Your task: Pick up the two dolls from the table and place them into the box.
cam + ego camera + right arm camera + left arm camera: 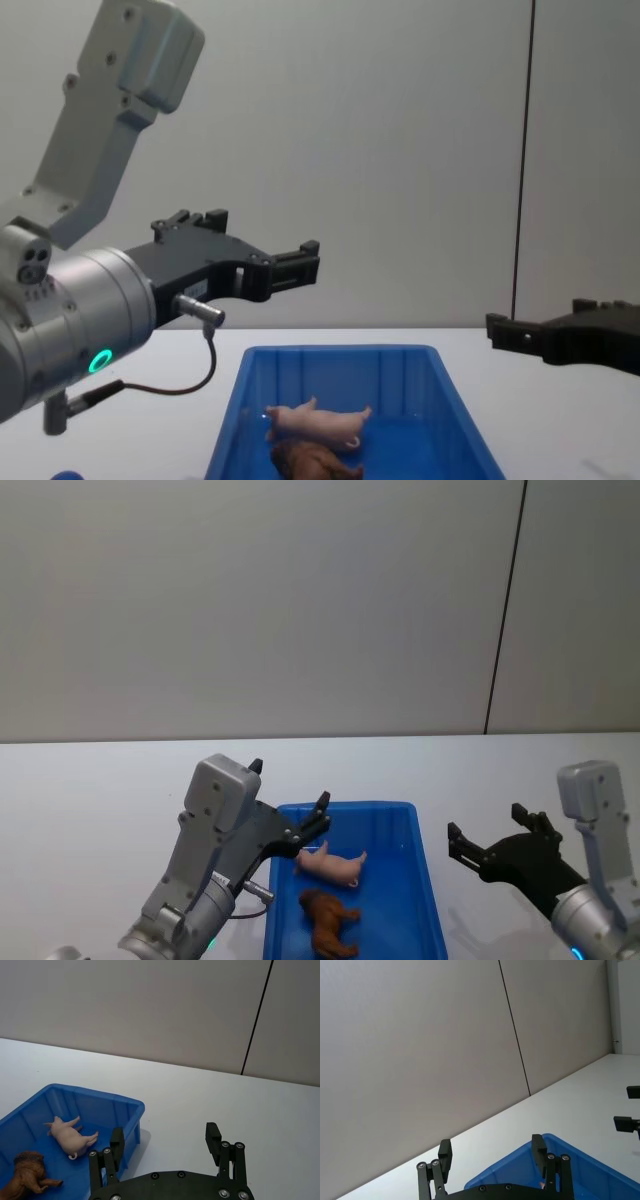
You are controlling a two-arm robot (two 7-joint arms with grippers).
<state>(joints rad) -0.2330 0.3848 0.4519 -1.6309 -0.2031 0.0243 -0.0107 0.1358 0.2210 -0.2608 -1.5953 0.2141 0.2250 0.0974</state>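
Observation:
Both dolls lie inside the blue box (424,880): the pale pink pig (331,865) on its side, and the brown lion (330,922) nearer to me. The right wrist view has the pig (70,1136) and lion (27,1175) in the box (131,1110) too, and the chest view shows the pig (318,421) above the lion (312,461) in the box (228,432). My left gripper (288,802) hangs open above the box's far left corner, holding nothing. My right gripper (487,832) is open over the table (90,800), to the right of the box.
A grey wall with a dark vertical seam (505,605) rises behind the white table. A small blue round object (62,474) sits at the chest view's lower left edge. Bare tabletop lies left, right and beyond the box.

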